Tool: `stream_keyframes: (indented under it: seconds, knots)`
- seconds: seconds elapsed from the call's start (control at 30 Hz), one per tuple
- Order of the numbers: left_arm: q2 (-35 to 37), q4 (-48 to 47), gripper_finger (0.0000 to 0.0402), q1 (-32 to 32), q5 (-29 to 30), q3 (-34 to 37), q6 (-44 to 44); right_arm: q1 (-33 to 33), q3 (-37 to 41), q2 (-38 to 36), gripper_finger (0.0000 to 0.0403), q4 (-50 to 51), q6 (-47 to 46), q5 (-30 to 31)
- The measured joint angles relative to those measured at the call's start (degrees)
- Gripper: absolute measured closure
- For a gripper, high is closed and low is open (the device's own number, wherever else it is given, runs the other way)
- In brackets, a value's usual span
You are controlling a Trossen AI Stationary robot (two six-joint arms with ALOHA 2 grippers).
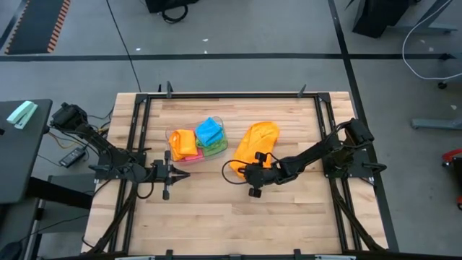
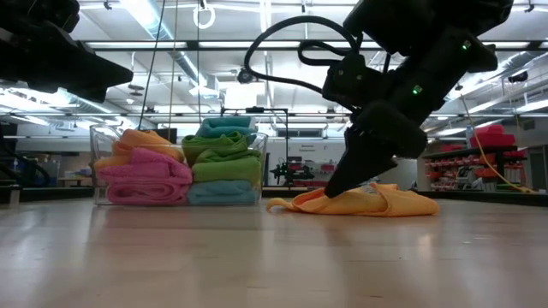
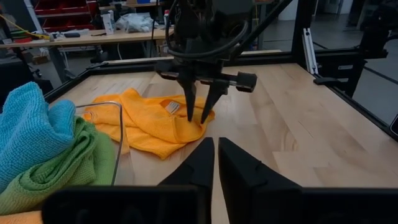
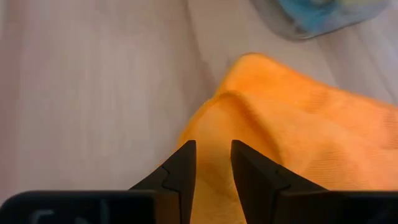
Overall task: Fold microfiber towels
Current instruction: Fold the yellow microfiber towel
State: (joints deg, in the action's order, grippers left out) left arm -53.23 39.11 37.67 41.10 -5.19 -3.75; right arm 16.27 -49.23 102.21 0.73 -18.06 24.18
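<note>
- My right hand, fingers slightly parted, straddles the orange towel's near edge on the table.
- Grasping step; next: pinch, then fold.
- Left hand, pressed together, waits beside the tub.

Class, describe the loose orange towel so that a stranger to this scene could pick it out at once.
On the wooden table, right of the clear tub of folded towels, the orange towel lies crumpled beneath the right gripper. Unlike its neighbours, it lies alone outside the tub, unfolded.
</note>
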Motion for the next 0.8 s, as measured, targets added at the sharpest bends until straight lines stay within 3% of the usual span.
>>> stream_keyframes:
  seconds: [0.23,0.47,0.8]
  knots:
    - [0.00,0.00,0.0381,0.00,0.00,0.00,0.00,0.02,0.00,0.00,0.0293,0.90,-1.01,-5.08]
    - [0.00,0.00,0.0371,0.00,0.00,0.00,-0.01,-0.02,-0.01,0.01,0.0293,1.32,-1.06,-1.14]
    - [0.00,0.00,0.0371,0.00,0.00,0.00,-0.01,-0.02,-0.02,0.02,0.0293,1.31,-1.46,-0.90]
